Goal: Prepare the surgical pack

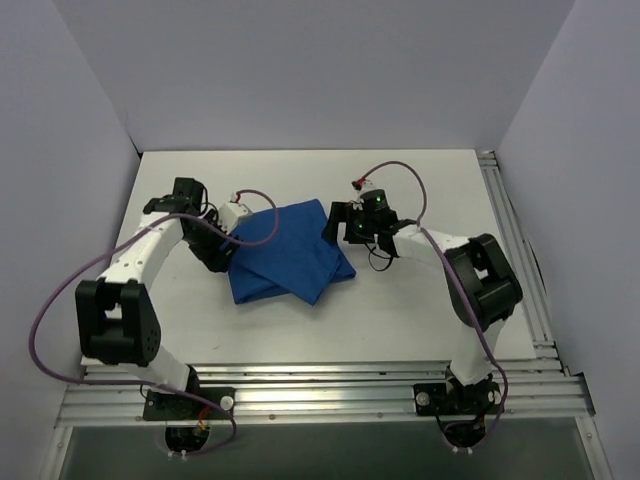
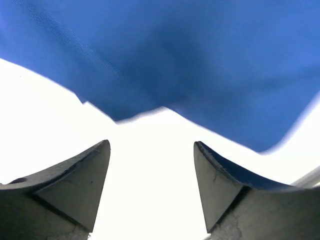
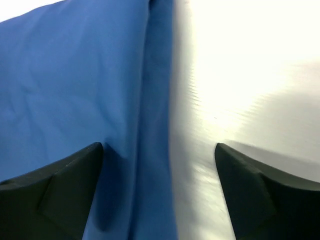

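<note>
The surgical pack is a folded royal-blue cloth parcel lying in the middle of the white table. The steel tray, instruments, sachets and gauze are hidden. My left gripper is at the parcel's left edge; in the left wrist view it is open and empty, with the blue cloth just beyond its fingertips. My right gripper is at the parcel's upper right corner; in the right wrist view it is open, straddling the cloth's folded edge, its left finger over the blue cloth.
The white table is boxed in by white walls at the back and sides. An aluminium rail runs along the near edge by the arm bases, and another runs along the right edge.
</note>
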Robot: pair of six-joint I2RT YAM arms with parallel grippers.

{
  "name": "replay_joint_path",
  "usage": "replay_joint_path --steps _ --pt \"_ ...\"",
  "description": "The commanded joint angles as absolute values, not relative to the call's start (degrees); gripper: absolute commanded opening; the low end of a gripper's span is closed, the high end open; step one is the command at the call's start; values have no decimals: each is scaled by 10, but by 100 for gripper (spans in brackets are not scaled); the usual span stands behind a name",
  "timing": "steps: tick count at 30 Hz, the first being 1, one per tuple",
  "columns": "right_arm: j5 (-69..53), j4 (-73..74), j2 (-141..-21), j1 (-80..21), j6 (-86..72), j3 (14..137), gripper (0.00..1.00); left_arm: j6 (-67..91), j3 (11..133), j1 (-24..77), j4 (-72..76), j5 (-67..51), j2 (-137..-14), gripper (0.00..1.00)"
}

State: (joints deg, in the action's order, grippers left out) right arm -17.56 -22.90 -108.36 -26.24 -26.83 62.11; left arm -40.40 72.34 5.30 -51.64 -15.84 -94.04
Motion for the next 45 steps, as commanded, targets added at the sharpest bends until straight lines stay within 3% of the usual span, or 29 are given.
replay_joint_path --steps 1,2,5,8,9,12,15,17,18,21,23,26,35,45 --pt "-63 -117 -987 -262 -194 649 92 -447 754 74 -594 -216 -850 78" --pt "-26 -104 -956 -263 -185 648 100 -439 756 84 -595 -216 -839 80" --pt "52 -59 -877 -269 -176 641 100 -418 748 153 -588 -193 -803 82" --pt "163 -32 -797 -294 -155 630 100 -388 711 234 -528 -146 -780 94" --pt "186 -38 -779 -304 -140 625 100 -381 697 250 -511 -125 -776 94" --pt "227 -132 -712 -301 -169 561 100 -362 639 299 -439 -89 -770 94" --pt "152 -215 -646 -294 -207 485 97 -356 595 324 -372 -74 -766 94" --pt "27 -243 -617 -295 -207 452 69 -358 575 335 -339 -66 -766 94" --pt "-3 -247 -615 -297 -222 431 46 -358 569 346 -330 -57 -767 95" --pt "-111 -237 -636 -316 -293 402 20 -359 543 366 -301 -31 -774 100" --pt "-119 -275 -653 -370 -323 378 18 -357 530 371 -281 -18 -776 87" --pt "-89 -350 -674 -436 -355 331 15 -356 502 372 -248 -4 -773 78" --pt "-85 -510 -793 -475 -415 282 6 -345 479 376 -186 35 -769 68" --pt "-83 -568 -911 -481 -429 290 2 -348 482 377 -191 16 -789 42"
